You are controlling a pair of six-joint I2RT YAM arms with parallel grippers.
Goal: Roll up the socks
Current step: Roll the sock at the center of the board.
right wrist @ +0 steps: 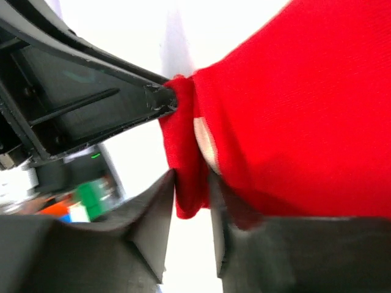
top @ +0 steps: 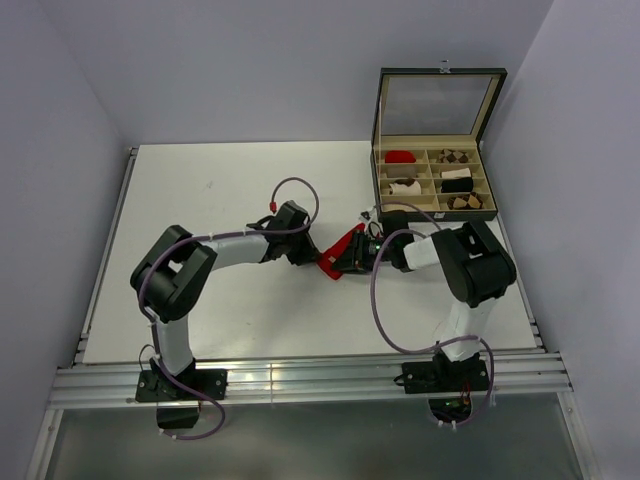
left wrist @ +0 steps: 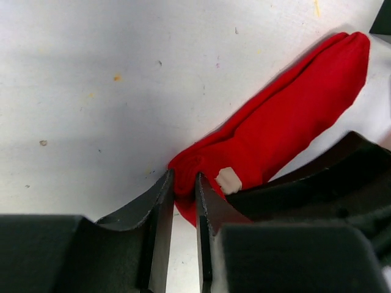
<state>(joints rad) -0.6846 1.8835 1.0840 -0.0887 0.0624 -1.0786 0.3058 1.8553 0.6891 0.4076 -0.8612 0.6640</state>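
A red knitted-cloth sock (left wrist: 287,116) is seen, matt and fine-textured. The flat white table top (left wrist: 91,73) is shown smooth, matt and lightly speckled. The black angular fingers (left wrist: 156,238) are finished dull, seemingly plastic. The long silver rail (top: 300,385) is rendered in satin metal.

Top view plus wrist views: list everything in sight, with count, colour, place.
table: one, white, under everything.
box: one, dark, beige compartments, lid up, table's far right.
red sock: one, pale mark, table centre.
red bundle: one, box's far-left compartment.
brown-patterned bundles: two, box's right column.
cream-and-brown bundle: one, box's left column.
black bundle and white bundle: one each, box's right column.
left tool: one, black, pinching the sock's end.
right tool: one, black, fingers astride a sock fold, grip unclear.
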